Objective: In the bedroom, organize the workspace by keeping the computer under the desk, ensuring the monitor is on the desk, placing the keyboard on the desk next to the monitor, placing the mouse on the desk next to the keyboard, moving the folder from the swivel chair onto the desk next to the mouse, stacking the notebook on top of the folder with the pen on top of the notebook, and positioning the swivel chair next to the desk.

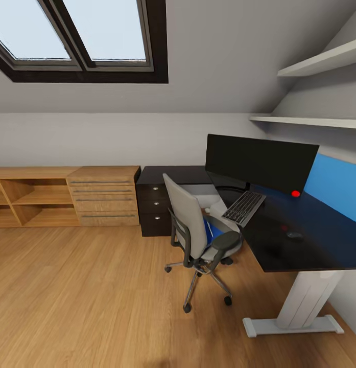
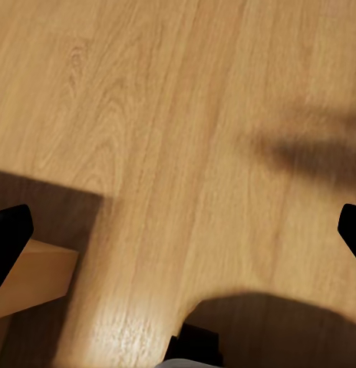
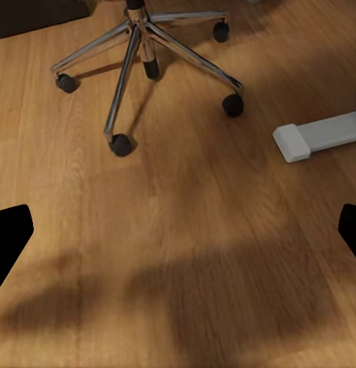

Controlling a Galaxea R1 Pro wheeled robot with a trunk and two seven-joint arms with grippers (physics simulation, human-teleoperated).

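- Wood-plank floor point(image 1: 86, 301) in a warm honey tone spreads across the attic bedroom, under a sloped grey ceiling with a dark-framed skylight point(image 1: 80, 41).
- Long black-topped L-shaped tabletop point(image 1: 321, 240) stands at the right on a white pedestal leg point(image 1: 305, 301), with black drawers carrying round silver knobs point(image 1: 155, 209) at its far end.
- Low oak shelf unit with drawers point(image 1: 60, 197) lines the far wall, just beside those black drawers.
- Grey office swivel chair with black armrests and a chrome five-star base point(image 1: 195, 230) stands just beside the tabletop's inner corner, its back turned to the room; its casters also appear in the right wrist view point(image 3: 140, 61).
- Wide black flat monitor with a red dot at a lower corner point(image 1: 259, 161) stands upright on the tabletop.
- Light grey boxy computer tower point(image 1: 203, 194) peeks out behind the chair, under the tabletop.
- Silver-framed keyboard with black keys point(image 1: 243, 207) lies on the tabletop before the monitor, one end jutting over the edge.
- Bright blue flat folder point(image 1: 211, 230) lies on the chair seat.
- Small black oval mouse point(image 1: 294, 235) sits on the tabletop, apart from the keyboard.
- Left pincer point(image 2: 178, 230) is spread wide above bare floor, dark fingertips point(image 2: 9, 238) at opposite edges.
- Right pincer point(image 3: 178, 230) is likewise spread wide over the floor near the chair base.
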